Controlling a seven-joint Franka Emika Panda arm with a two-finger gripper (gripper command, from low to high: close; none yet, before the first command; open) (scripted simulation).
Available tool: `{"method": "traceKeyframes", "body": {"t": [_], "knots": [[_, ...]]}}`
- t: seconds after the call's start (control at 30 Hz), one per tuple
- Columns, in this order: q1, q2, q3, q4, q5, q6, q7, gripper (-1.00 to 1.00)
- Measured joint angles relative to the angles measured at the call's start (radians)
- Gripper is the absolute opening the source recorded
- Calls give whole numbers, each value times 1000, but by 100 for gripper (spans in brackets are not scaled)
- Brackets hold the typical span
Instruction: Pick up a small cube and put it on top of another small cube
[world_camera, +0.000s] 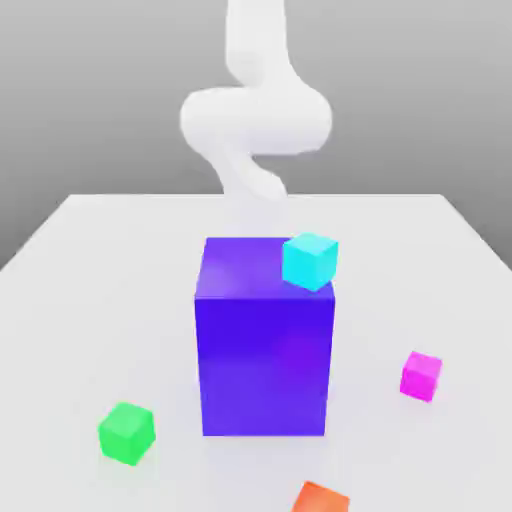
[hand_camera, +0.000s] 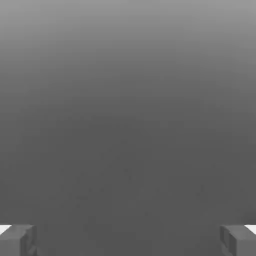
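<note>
The small magenta-pink cube (world_camera: 421, 376) lies on the white table toward the exterior view's right. A small bright green cube (world_camera: 127, 432) of the same size rests at the front on the exterior view's left. They stand well apart, with the big blue-purple block (world_camera: 264, 340) between them. My gripper (hand_camera: 128, 241) is open: in the hand view its two grey fingertips (hand_camera: 17, 241) stand far apart, and between them is plain grey background. The white arm (world_camera: 255, 115) curls above and behind the block.
A cyan cube (world_camera: 310, 261) sits tilted on the block's top corner at the exterior view's right. An orange cube (world_camera: 322, 499) lies at the front edge of the exterior view. The white table (world_camera: 90, 280) stretches around the block on all sides.
</note>
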Motion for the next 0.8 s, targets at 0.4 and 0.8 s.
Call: {"method": "traceKeyframes", "body": {"t": [0.4, 0.8], "knots": [[273, 447, 114, -257, 73, 287, -226, 0], [469, 886, 146, -421, -157, 585, -186, 0]]}}
